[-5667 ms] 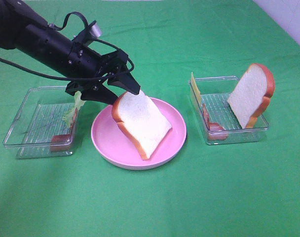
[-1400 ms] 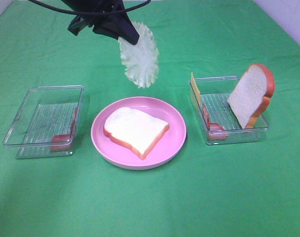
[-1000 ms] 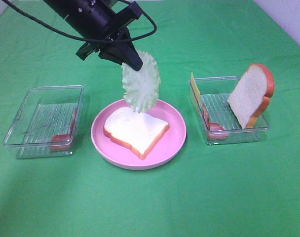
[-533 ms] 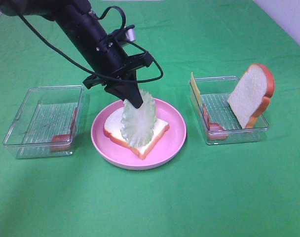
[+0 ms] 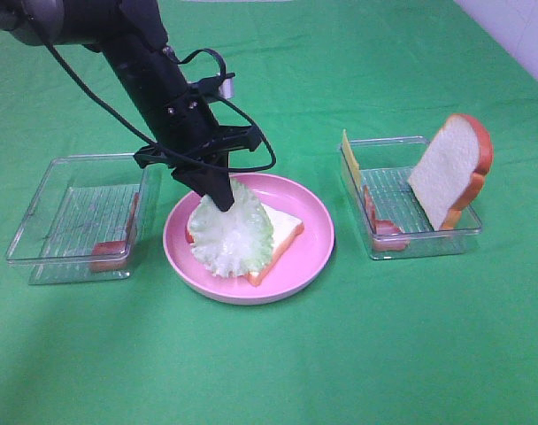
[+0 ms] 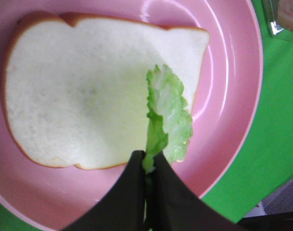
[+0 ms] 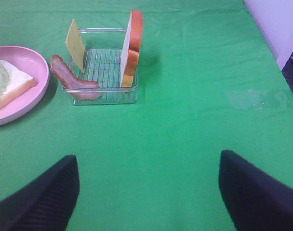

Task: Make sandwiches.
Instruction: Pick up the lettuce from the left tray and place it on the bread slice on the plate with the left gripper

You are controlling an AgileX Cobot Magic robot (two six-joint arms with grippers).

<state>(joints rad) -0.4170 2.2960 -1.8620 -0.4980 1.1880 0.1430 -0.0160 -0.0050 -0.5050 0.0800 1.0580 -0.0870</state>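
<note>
A white bread slice (image 5: 285, 226) lies flat on the pink plate (image 5: 315, 252). My left gripper (image 5: 223, 199) is shut on the edge of the pale-green lettuce (image 5: 234, 235), which drapes over the near left part of that slice. The left wrist view shows the shut fingertips (image 6: 147, 162) pinching the lettuce (image 6: 168, 110) above the bread (image 6: 84, 96). My right gripper (image 7: 149, 166) stands open and empty over bare cloth, out of the high view. A second bread slice (image 5: 450, 168) leans upright in the right tray (image 5: 424, 248) with a cheese slice (image 5: 347, 152) and bacon (image 5: 381, 227).
The left clear tray (image 5: 48, 204) holds a bacon strip (image 5: 110, 254). In the right wrist view the right tray (image 7: 105, 98) sits ahead and left of the open fingers (image 7: 40, 195), beside the plate (image 7: 21, 108). Green cloth covers the table.
The left arm has come down with the lettuce, from hanging above the plate to laying it over the bread slice. The right side has not changed.
</note>
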